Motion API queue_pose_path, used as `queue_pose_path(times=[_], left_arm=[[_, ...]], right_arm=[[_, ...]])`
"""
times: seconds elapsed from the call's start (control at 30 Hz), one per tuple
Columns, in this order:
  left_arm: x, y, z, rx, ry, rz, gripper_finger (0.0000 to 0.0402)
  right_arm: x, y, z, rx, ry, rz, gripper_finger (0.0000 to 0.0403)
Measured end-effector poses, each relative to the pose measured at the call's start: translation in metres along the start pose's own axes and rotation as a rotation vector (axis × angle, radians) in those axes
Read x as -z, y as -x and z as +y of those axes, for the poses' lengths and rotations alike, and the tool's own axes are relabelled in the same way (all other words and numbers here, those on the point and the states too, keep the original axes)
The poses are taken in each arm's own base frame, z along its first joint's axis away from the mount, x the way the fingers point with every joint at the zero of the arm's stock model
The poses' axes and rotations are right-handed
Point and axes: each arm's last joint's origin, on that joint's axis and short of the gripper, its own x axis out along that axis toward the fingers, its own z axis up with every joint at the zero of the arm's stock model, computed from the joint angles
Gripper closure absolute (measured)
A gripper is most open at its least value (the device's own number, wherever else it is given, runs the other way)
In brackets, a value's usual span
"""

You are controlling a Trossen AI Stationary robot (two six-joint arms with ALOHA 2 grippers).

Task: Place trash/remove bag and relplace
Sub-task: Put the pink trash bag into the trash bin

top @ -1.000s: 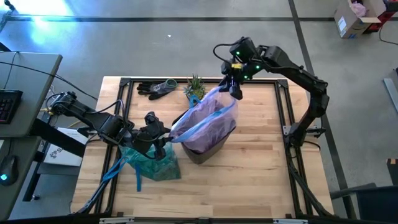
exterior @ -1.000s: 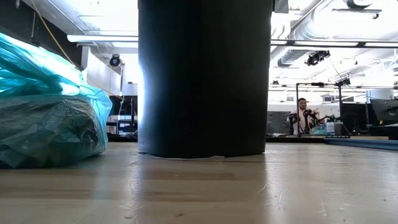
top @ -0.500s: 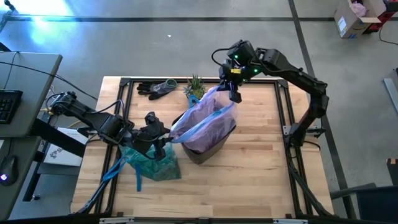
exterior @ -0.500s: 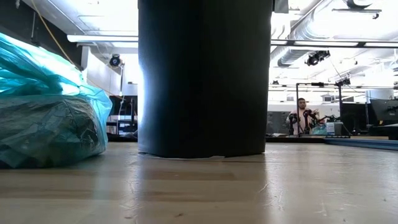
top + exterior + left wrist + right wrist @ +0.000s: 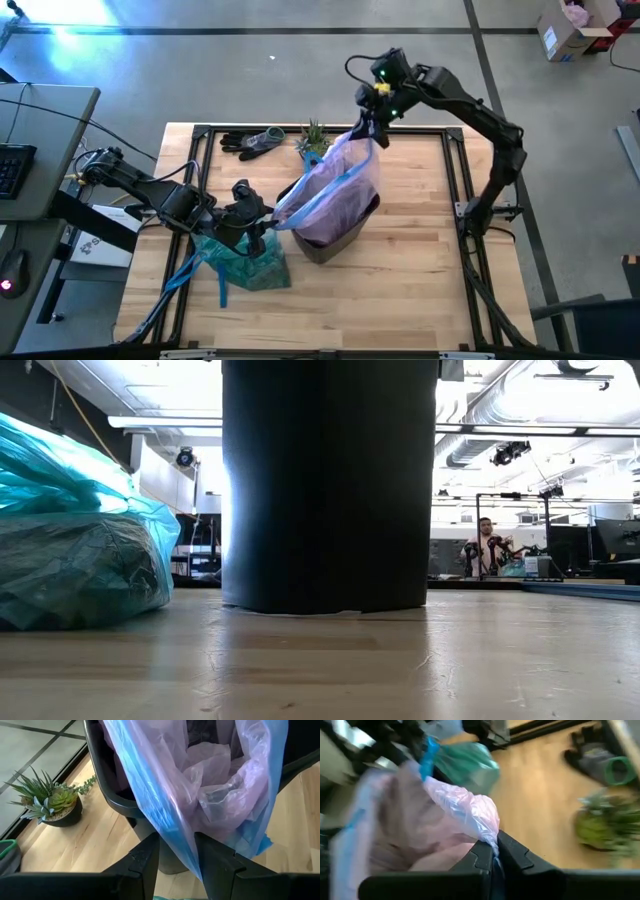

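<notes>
Plastic, thin and pale pink with a blue hem, is stretched over one black bin (image 5: 335,238): right tool (image 5: 372,125) and left tool (image 5: 268,222) each pinch this liner (image 5: 335,185). One crumpled teal bag (image 5: 243,262) lies on the worktop (image 5: 420,280) beside the bin.

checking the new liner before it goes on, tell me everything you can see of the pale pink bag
The pale pink bag is thin, wrinkled, translucent plastic with a blue band along its rim. It hangs open over the dark bin, its lower part crumpled inside. The right gripper is shut on its far rim and holds that edge up above the bin. The left gripper has the near, blue-edged rim between its fingers. The teal bag lies apart on the table.
</notes>
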Motion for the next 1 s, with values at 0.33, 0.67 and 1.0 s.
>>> queue_pose_path(times=[0.33, 0.67, 1.0], left_arm=[[0.0, 0.0, 0.0, -0.001, -0.018, 0.001, 0.0293], [0.0, -0.001, 0.0, -0.002, -0.028, 0.003, 0.0293], [0.001, -0.003, -0.002, 0.003, -0.03, 0.009, 0.0293]], right_arm=[[0.006, -0.014, -0.031, -0.113, -0.188, 0.023, 0.0403], [0.024, -0.03, -0.044, -0.029, -0.264, 0.173, 0.0403], [0.051, -0.069, -0.039, -0.019, -0.229, 0.318, 0.0403]])
